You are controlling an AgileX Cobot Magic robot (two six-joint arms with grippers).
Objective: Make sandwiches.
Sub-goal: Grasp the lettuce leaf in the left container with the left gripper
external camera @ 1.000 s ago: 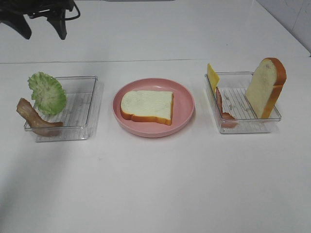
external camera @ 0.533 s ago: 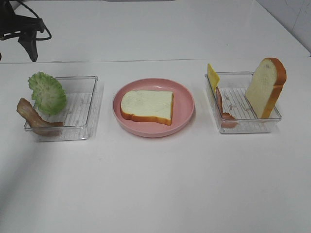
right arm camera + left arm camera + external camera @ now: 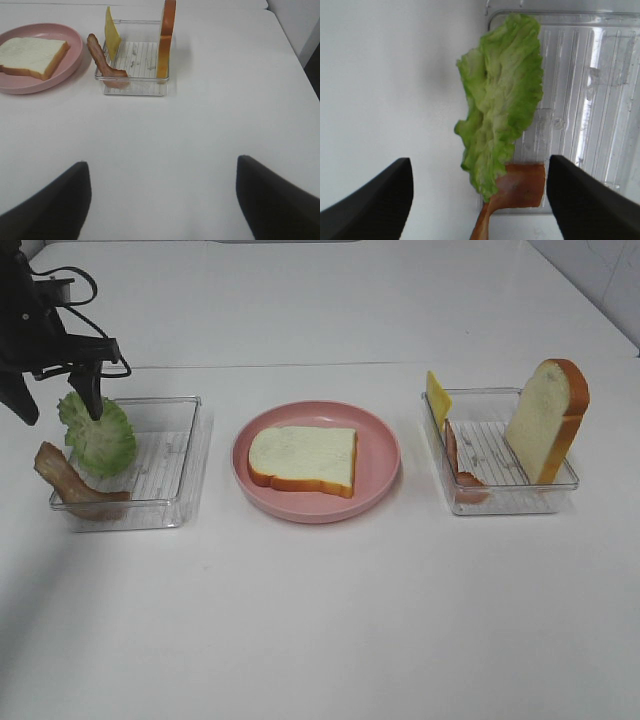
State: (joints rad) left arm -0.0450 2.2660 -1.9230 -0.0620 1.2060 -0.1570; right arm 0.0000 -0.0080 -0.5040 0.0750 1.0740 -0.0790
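The left hand (image 3: 58,412) has come down from the far left corner of the surface (image 3: 320,620) and now hangs over the lettuce leaf (image 3: 98,435). Its fingers are spread wide to either side of the leaf and grasp nothing. The leaf leans on the outer rim of the left tray (image 3: 190,460), with a bacon strip (image 3: 70,480) draped over that rim just in front of it. Nothing else has shifted. One bread slice (image 3: 302,458) lies flat on the pink plate (image 3: 385,455) in the middle. The right tray (image 3: 500,502) holds a cheese slice (image 3: 438,397), a second bacon strip (image 3: 455,455) and a second bread slice (image 3: 545,420) standing on edge. The right hand (image 3: 162,165) is released too, empty above bare surface near that tray.
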